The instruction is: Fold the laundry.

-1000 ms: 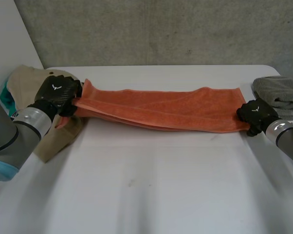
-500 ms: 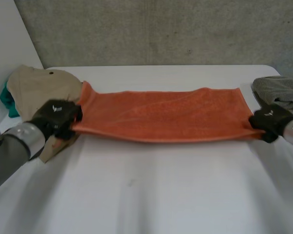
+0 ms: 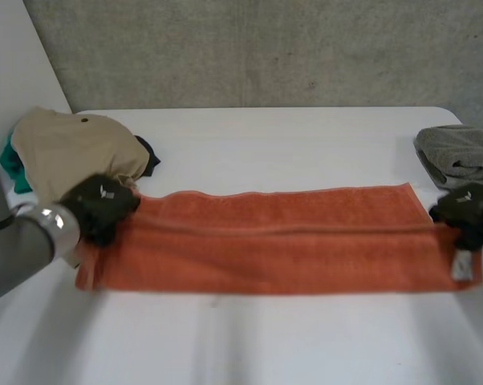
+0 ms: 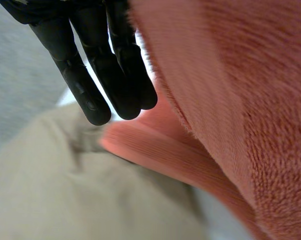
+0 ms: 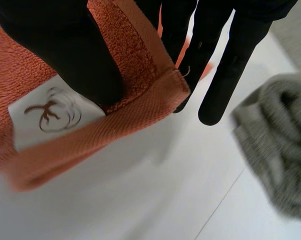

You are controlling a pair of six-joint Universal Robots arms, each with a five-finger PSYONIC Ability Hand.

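Towel (image 3: 273, 253) does not yet lie flat on tabletop (image 3: 265, 144). Right robot hand (image 3: 466, 210) pinches its right corner; left robot hand (image 3: 101, 204) hold unclear. Let go without dragging.

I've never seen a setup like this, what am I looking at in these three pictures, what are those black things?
A two-armed robot folding laundry. One picture looks down from between its arms; two come from wrist cameras. The black things are its left hand and right hand. An orange towel is held over the white table, a beige cloth and a grey cloth near its ends. The right hand pinches the towel's labelled corner; the left hand is at the opposite end.
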